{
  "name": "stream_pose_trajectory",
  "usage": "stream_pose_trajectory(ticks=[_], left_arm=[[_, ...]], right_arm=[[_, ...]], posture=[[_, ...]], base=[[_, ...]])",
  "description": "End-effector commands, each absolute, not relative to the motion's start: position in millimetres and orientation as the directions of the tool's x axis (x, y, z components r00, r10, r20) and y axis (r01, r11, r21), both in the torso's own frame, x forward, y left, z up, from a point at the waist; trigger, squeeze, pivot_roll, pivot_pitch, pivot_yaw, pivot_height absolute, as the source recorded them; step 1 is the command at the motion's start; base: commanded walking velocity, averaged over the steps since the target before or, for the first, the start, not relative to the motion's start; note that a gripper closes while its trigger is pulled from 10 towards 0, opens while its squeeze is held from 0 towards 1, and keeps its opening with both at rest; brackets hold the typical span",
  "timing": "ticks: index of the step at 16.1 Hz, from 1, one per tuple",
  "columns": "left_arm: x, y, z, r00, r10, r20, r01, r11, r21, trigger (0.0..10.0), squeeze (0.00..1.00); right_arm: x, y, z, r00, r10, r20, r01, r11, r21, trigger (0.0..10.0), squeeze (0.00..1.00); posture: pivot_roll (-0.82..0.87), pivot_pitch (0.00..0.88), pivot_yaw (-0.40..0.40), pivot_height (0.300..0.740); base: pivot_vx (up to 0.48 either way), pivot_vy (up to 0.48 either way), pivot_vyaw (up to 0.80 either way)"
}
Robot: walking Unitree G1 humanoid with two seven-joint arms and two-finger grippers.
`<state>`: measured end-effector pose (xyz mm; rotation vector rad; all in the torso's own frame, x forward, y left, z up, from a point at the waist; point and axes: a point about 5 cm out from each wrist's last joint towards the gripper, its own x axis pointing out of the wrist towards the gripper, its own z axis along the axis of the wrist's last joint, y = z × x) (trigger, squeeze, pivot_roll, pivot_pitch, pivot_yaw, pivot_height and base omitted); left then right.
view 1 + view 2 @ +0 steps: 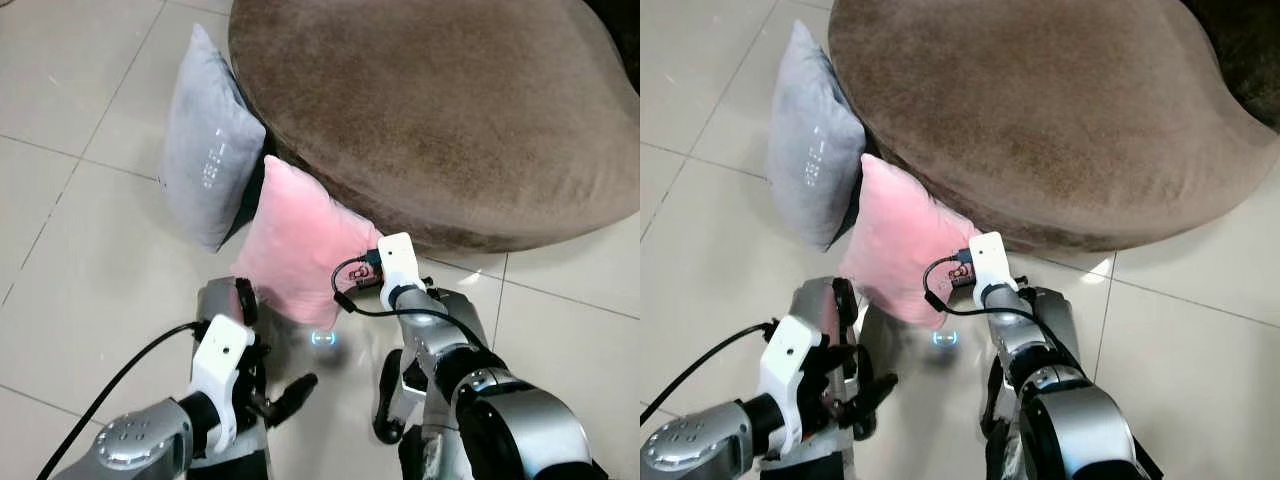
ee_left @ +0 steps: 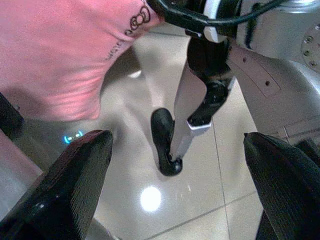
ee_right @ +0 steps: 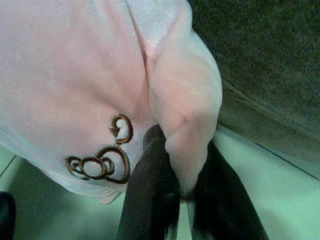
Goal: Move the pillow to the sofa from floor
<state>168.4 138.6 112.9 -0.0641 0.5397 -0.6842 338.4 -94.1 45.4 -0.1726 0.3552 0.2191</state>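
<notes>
A pink pillow stands on the tiled floor, leaning against the front of a brown sofa. My right gripper is shut on the pillow's lower right corner, which is pinched between its two black fingers. In the left eye view that gripper sits under its white wrist module. My left gripper hangs open low over the floor, just below the pillow's lower left edge. Nothing lies between its fingers. An embroidered brown emblem marks the pillow near the held corner.
A grey pillow leans against the sofa to the left of the pink one, touching it. Light floor tiles spread to the left and right. A blue light reflects on the tile between my arms.
</notes>
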Motion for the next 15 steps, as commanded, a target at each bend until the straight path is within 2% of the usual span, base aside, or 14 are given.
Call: stream_pose_trajectory(ticks=[1, 2, 4, 5, 6, 7, 8, 9, 11, 12, 15], left_arm=[[167, 137, 106, 0.627, -0.620, -0.472, 0.586, 0.774, -0.239, 10.0, 0.00], [181, 134, 102, 0.637, -0.623, -0.454, 0.597, 0.771, -0.221, 10.0, 0.00], [190, 132, 99, 0.645, -0.623, -0.443, 0.599, 0.772, -0.214, 10.0, 0.00], [202, 130, 96, 0.658, -0.618, -0.431, 0.601, 0.775, -0.194, 10.0, 0.00], [207, 130, 94, 0.664, -0.615, -0.426, 0.602, 0.777, -0.183, 10.0, 0.00], [215, 129, 91, 0.673, -0.610, -0.419, 0.599, 0.781, -0.176, 10.0, 0.00], [230, 129, 86, 0.702, -0.587, -0.405, 0.581, 0.799, -0.151, 10.0, 0.00], [249, 131, 81, 0.747, -0.542, -0.384, 0.544, 0.831, -0.116, 10.0, 0.00], [266, 135, 78, 0.790, -0.495, -0.363, 0.498, 0.862, -0.092, 10.0, 0.00], [285, 138, 79, 0.822, -0.457, -0.340, 0.462, 0.884, -0.071, 10.0, 0.00], [310, 138, 88, 0.865, -0.410, -0.290, 0.418, 0.908, -0.035, 10.0, 0.00]], right_arm=[[334, -95, 39, 0.904, 0.178, -0.389, -0.234, 0.967, -0.100, 0.0, 0.00], [342, -96, 49, 0.917, 0.178, -0.356, -0.225, 0.969, -0.097, 0.0, 0.00], [346, -97, 56, 0.925, 0.178, -0.335, -0.221, 0.971, -0.095, 0.0, 0.00], [353, -100, 65, 0.938, 0.171, -0.301, -0.210, 0.972, -0.103, 0.0, 0.00], [355, -102, 69, 0.943, 0.166, -0.287, -0.203, 0.974, -0.104, 0.0, 0.00], [358, -104, 73, 0.948, 0.168, -0.272, -0.205, 0.972, -0.117, 0.0, 0.00], [363, -108, 81, 0.957, 0.162, -0.240, -0.199, 0.970, -0.140, 0.0, 0.00], [367, -115, 89, 0.967, 0.153, -0.203, -0.185, 0.971, -0.149, 0.0, 0.00], [370, -123, 95, 0.976, 0.138, -0.170, -0.165, 0.974, -0.153, 0.0, 0.00], [372, -134, 100, 0.983, 0.117, -0.141, -0.138, 0.979, -0.149, 0.0, 0.00], [370, -155, 101, 0.993, 0.060, -0.105, -0.074, 0.988, -0.133, 0.0, 0.00]], posture=[[0.31, 0.403, -0.003, 0.507], [0.29, 0.338, -0.007, 0.507], [0.28, 0.318, -0.007, 0.507], [0.26, 0.239, -0.013, 0.507], [0.26, 0.239, -0.013, 0.507], [0.23, 0.188, -0.016, 0.507], [0.20, 0.127, -0.018, 0.507], [0.17, 0.091, -0.020, 0.507], [0.15, 0.057, -0.019, 0.507], [0.11, 0.003, -0.001, 0.507], [0.09, 0.000, 0.019, 0.507]], base=[[0.000, 0.000, 0.00], [0.000, 0.000, 0.00], [0.000, 0.000, 0.00], [0.000, 0.000, 0.00], [0.000, 0.000, 0.00], [0.000, 0.000, 0.00], [0.000, 0.000, 0.00], [0.000, 0.000, 0.00], [0.000, 0.000, 0.00], [0.000, 0.000, 0.00], [0.000, 0.000, 0.00]])
